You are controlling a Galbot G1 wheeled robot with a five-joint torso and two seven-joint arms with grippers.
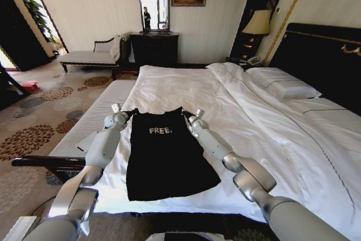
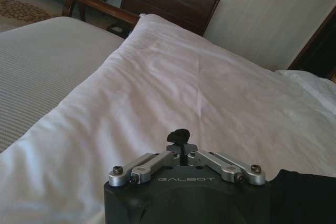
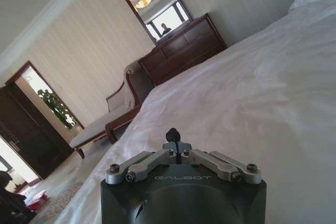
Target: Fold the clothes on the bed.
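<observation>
The left pincer [image 1: 134, 112] and the right pincer [image 1: 184, 113] each sit at an upper corner of the T-shirt [image 1: 166, 159], clenched on a pinch of black cloth at the shoulders, as both wrist views show with the fingers drawn together on a dark tuft. Holding the two shoulders at once keeps both ends of the top edge gripped, presumably so the garment can be folded square. There is one T-shirt, lettering up, lying flat near the foot edge of the bed [image 1: 271, 134], toward its left corner, its hem nearest the robot. Two pincers, one garment, one bed, two pillows [image 1: 282, 86] by the headboard.
</observation>
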